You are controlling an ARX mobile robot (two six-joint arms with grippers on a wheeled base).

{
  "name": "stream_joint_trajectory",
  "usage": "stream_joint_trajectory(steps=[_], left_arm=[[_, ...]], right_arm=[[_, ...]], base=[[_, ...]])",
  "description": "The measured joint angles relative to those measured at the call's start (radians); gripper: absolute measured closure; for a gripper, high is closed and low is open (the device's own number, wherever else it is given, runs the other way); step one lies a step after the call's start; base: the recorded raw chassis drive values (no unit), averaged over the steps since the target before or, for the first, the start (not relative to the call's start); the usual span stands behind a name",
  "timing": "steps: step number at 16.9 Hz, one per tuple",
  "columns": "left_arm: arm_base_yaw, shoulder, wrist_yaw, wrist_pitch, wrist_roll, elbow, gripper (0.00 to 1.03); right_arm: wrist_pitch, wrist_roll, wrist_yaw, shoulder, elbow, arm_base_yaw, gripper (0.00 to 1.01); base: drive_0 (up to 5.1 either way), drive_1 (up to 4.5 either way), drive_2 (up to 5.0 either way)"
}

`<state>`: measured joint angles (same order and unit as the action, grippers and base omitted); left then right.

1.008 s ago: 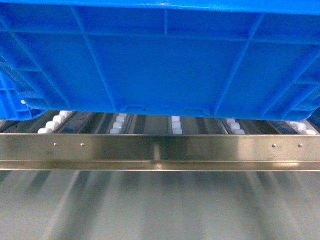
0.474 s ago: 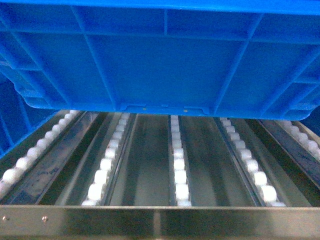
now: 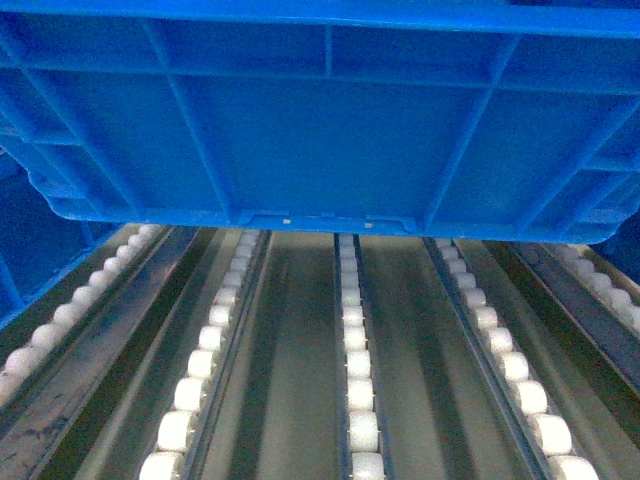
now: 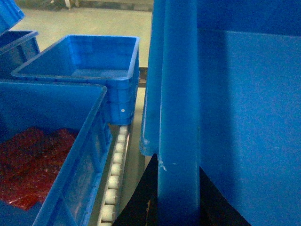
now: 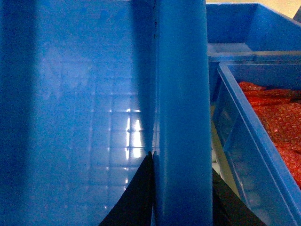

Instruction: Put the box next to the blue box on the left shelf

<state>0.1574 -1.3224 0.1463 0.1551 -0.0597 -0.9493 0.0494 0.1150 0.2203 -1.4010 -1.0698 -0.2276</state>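
To my left, a blue plastic crate holding crinkled red packets [image 4: 51, 155] sits low in the left wrist view. Behind it stands an empty blue plastic crate with a rolled rim [image 4: 87, 63], the two close together. A pale concrete floor [image 4: 89, 21] runs beyond them. To my right, another blue plastic crate filled with red packets [image 5: 263, 122] sits, with a further blue crate wall [image 5: 244, 23] behind it.

A warehouse: roller rack [image 3: 355, 400], stacked blue crates [image 4: 89, 70]
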Motion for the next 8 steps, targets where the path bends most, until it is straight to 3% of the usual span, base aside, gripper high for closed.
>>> stream_joint_trajectory(steps=[8], left_arm=[[0.0,0.0,0.0,-0.001,0.001,0.0,0.95]], right_arm=[[0.002,0.0,0.0,0.0,0.0,0.0,0.81]], base=[[0.0,0.0,0.0]])
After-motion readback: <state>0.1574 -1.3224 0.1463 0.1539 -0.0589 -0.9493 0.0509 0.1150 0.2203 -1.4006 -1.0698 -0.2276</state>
